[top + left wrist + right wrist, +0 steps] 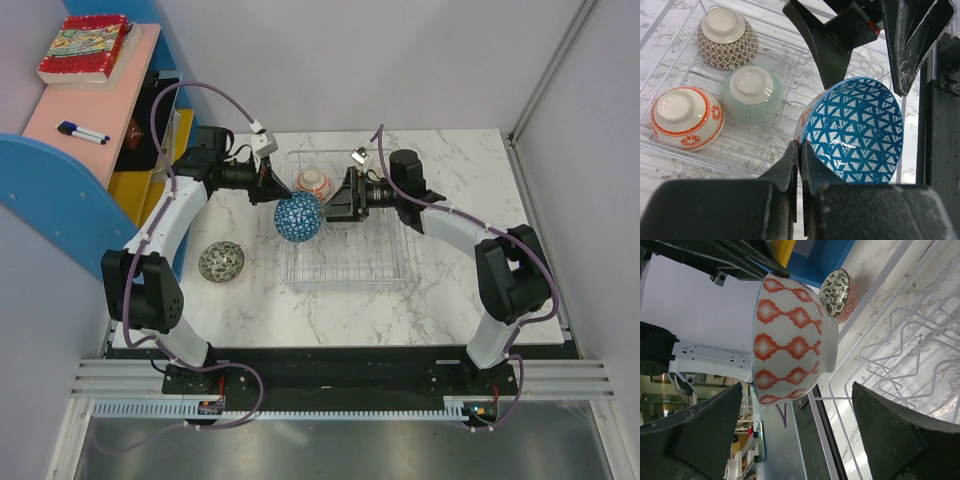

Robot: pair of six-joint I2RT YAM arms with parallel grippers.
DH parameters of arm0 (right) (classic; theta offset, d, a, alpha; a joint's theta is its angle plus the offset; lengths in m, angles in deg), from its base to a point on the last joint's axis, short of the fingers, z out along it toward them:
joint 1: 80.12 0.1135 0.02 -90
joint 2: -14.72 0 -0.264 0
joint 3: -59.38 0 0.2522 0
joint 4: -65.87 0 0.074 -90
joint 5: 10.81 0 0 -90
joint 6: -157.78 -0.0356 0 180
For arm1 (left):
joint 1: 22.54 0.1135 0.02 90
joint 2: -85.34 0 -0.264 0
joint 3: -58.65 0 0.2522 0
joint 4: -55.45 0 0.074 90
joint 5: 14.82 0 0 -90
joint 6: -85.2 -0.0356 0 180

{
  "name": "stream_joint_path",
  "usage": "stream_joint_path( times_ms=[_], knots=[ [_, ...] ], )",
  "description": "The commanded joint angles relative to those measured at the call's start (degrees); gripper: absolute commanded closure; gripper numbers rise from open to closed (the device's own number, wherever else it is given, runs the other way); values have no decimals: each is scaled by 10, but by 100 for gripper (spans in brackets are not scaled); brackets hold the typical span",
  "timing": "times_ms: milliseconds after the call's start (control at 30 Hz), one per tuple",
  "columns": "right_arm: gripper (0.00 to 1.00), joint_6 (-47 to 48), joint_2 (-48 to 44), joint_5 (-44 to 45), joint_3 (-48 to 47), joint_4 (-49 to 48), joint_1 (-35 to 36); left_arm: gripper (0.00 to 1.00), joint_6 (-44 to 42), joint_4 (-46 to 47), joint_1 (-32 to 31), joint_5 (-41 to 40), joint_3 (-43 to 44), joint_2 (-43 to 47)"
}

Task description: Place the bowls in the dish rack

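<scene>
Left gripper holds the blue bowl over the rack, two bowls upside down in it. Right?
Three, not two, are upside down in the dish rack: a brown bowl, a green bowl and an orange-trimmed bowl, per the left wrist view. Left gripper does hold the blue bowl over it.

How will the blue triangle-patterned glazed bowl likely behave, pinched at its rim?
Likely stiff and chip-prone: the blue triangle-patterned bowl shows glossy glaze highlights. It may pivot or slip, since the left gripper pinches only one rim edge. Its rounded wall could roll if laid sideways.
</scene>
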Motion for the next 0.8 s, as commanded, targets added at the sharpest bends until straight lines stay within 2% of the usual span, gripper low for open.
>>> stream_joint_path(
  times_ms=[0,267,767],
  knots=[
    [2,-46,-13,-33,17,-88,2,98,35,30,-14,25,30,1],
    [3,-78,-3,-36,22,-134,2,98,51,41,-32,44,30,0],
    [2,-75,1,-35,31,-139,2,98,55,47,-49,39,24,7]
  ],
)
